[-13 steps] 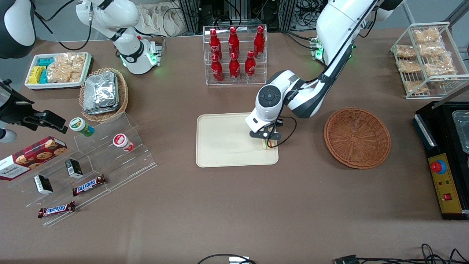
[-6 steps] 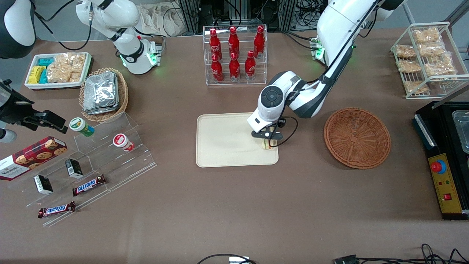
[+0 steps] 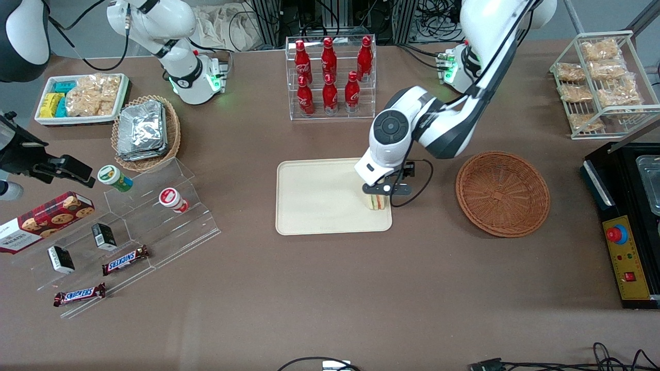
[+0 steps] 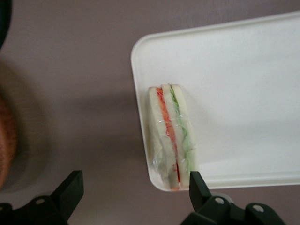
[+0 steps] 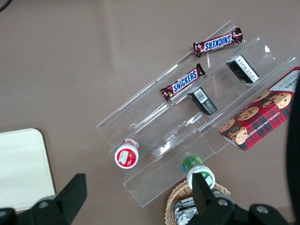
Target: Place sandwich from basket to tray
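Since the earlier frames we see the left arm's tool [image 3: 382, 189] lifted off the sandwich [image 3: 376, 201], which it formerly covered and which now shows standing on edge on the tray [image 3: 319, 198].

Reading the front view from its left edge: we note a white tray of snack packets [image 3: 81, 99], a light wicker basket of foil packets [image 3: 145, 132], and a clear stepped display [image 3: 129, 226] carrying two small round tubs, small dark boxes and Snickers bars [image 3: 125, 260], all toward the parked arm's end of the worktop [image 3: 330, 299]. A clear rack of red bottles [image 3: 331, 77] stands farther from the front camera than the tray.

On the cream tray, the sandwich sits at the rim nearest the reddish-brown woven basket [image 3: 502, 193], close to the corner farther from the front camera. The tool hangs just above it, slightly farther from the camera. In the left wrist view, the tool [image 4: 136, 190] has its fingers [image 4: 199, 185] spread wide apart, gripping nothing, with the sandwich [image 4: 171, 136] lying free between them along the tray [image 4: 243, 84] edge. The basket lies beside the tray, toward the working arm's end, with nothing in it. A wire rack of bagged snacks [image 3: 600, 82] stands at that end.
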Tool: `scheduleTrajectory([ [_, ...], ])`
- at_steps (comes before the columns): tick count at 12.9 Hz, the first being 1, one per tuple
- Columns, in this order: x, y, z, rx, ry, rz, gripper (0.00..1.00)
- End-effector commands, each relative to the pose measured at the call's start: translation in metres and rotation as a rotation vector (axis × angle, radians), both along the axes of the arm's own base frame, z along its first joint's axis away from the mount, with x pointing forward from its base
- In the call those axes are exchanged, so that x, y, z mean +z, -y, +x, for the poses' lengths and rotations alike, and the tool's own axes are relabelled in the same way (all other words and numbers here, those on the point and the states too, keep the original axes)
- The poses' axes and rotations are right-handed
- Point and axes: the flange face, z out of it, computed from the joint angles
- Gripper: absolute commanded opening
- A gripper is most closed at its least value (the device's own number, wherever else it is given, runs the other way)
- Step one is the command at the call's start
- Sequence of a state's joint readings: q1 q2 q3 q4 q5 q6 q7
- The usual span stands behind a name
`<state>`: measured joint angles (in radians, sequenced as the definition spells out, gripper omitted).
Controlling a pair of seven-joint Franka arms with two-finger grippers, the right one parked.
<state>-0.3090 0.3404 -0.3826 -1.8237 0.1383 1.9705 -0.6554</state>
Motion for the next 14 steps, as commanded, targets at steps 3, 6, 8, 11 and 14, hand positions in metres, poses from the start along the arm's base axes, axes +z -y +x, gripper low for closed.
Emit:
scheduleTrajectory([
  [3,0.154,-0.109,0.065,0.063,0.009,0.005,1.0],
  [6,0.202,-0.183,0.073,0.12,0.074,-0.003,1.0],
  [8,0.216,-0.213,0.073,0.164,0.083,0.004,1.0],
  [11,0.229,-0.262,0.086,0.153,0.093,-0.007,1.0],
  [14,0.252,-0.296,0.098,0.204,0.144,-0.028,1.0],
])
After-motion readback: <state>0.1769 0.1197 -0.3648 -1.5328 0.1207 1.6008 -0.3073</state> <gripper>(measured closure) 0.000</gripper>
